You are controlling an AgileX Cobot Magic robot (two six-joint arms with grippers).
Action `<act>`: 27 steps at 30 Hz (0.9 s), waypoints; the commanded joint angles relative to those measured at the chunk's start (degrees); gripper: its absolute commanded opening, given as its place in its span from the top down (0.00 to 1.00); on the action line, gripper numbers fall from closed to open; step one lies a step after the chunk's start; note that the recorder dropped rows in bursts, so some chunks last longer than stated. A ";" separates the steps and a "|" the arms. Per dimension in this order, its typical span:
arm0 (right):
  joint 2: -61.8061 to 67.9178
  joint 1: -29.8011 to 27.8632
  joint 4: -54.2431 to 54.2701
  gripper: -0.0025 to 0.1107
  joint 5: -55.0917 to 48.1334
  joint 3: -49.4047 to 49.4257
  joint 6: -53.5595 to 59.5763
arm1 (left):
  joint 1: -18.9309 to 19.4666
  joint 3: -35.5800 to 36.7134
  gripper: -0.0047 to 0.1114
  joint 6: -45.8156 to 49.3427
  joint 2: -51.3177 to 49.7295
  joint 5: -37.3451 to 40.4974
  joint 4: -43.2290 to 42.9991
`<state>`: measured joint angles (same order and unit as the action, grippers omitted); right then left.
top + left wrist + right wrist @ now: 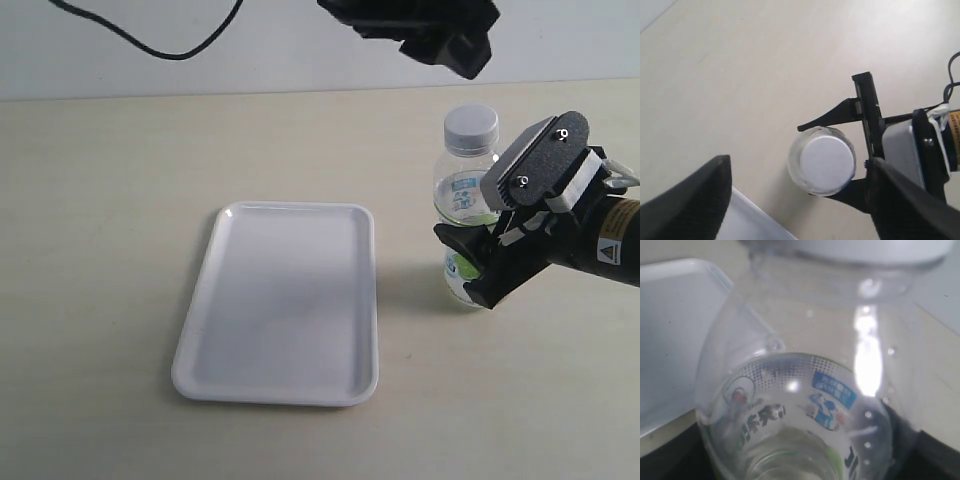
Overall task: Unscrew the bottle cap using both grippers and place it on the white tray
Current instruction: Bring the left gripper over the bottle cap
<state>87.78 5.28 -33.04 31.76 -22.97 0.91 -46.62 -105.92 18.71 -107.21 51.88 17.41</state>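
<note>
Cap (471, 124) sits on the bottle (462, 195), which stands upright just right of the tray (280, 300). Right gripper (478, 262) seems clamped on the bottle body. Left gripper (800, 167) hangs above the cap, fingers spread. I judge unscrewing is not yet begun; next, the left gripper must descend, close on the cap and twist.

The bottle (462, 190) stands upright just right of the white tray (285, 300), bottle cap (471, 124) on. The right gripper (468, 265) seems to clasp its labelled body; the left gripper (440, 35) hangs above, partly cropped.
</note>
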 commanded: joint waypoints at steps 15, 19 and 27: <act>-0.42 0.11 -0.58 0.98 -1.03 -0.16 0.73 | -4.47 -14.58 0.35 -4.37 -10.73 12.11 -6.80; -0.42 0.11 -0.58 0.98 -1.03 -0.16 0.73 | -4.47 -14.58 0.35 -4.26 -11.45 10.58 -6.79; -0.42 0.11 -0.58 0.98 -1.67 -0.16 0.73 | -4.47 -14.58 0.35 -4.16 -11.93 9.40 -6.79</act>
<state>87.78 5.28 -33.04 31.76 -22.97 0.91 -50.98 -120.08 14.76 -119.02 62.21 10.87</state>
